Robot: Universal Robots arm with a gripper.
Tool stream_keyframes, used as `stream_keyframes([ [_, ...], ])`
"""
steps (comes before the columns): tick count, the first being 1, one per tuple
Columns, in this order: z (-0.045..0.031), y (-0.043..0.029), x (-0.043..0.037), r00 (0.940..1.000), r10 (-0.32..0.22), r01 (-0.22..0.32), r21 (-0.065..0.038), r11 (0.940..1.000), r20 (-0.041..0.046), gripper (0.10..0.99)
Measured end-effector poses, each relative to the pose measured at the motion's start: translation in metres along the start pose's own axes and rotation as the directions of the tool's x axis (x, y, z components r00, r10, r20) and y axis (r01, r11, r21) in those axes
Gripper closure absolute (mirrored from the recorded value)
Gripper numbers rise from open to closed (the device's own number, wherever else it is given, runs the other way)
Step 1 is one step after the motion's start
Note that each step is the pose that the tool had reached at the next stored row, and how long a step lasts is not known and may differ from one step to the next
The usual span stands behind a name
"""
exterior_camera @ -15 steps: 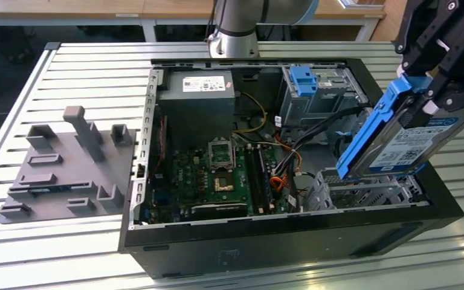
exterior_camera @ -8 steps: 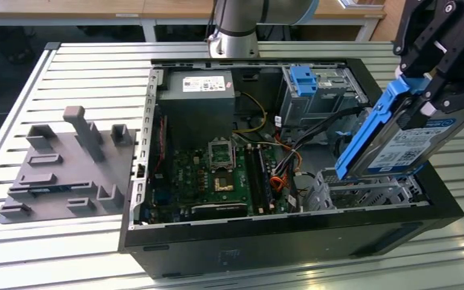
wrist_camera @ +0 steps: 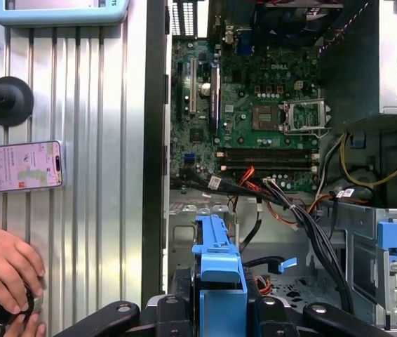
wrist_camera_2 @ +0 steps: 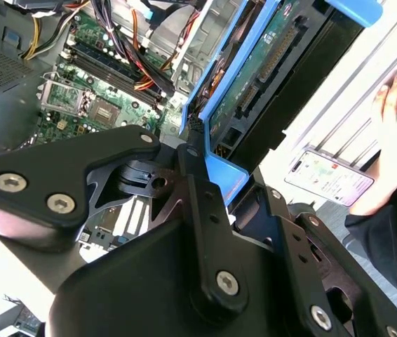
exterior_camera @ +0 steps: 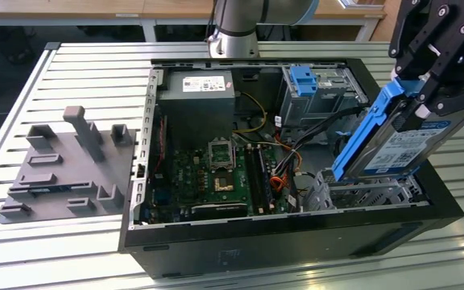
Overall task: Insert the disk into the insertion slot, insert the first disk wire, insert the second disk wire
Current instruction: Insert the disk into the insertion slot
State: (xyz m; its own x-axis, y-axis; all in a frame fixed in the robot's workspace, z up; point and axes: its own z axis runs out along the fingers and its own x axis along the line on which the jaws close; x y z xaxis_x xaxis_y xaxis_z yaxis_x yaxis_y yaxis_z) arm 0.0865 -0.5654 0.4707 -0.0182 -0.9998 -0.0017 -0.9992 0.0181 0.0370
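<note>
Over the insertion slot (exterior_camera: 373, 194), tilted disk (exterior_camera: 401, 144) in hand (exterior_camera: 424, 99)

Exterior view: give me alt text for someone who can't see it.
The gripper holds the disk tilted steeply, its lower end at the insertion slot in an open computer case. A grey fixture block lies on the slatted table toward the exterior view's left.

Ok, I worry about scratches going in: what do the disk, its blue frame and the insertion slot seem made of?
The disk: dull grey metal casing, probably, with a white paper-like label. Its blue frame: moulded plastic, by the saturated colour and slight sheen. The insertion slot: thin grey sheet metal, likely steel, by its punched holes and folded edges.
</note>
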Motion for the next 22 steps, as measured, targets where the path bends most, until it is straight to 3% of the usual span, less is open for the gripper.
stream_keyframes([
  [10, 0.0115, 0.0002, -0.0019, 1.0000, -0.002, 0.002, 0.002, 1.0000, 0.0060, 0.722],
  [22, 0.0161, 0.0001, -0.0055, 1.0000, -0.002, 0.002, 0.002, 1.0000, 0.0061, 0.722],
])
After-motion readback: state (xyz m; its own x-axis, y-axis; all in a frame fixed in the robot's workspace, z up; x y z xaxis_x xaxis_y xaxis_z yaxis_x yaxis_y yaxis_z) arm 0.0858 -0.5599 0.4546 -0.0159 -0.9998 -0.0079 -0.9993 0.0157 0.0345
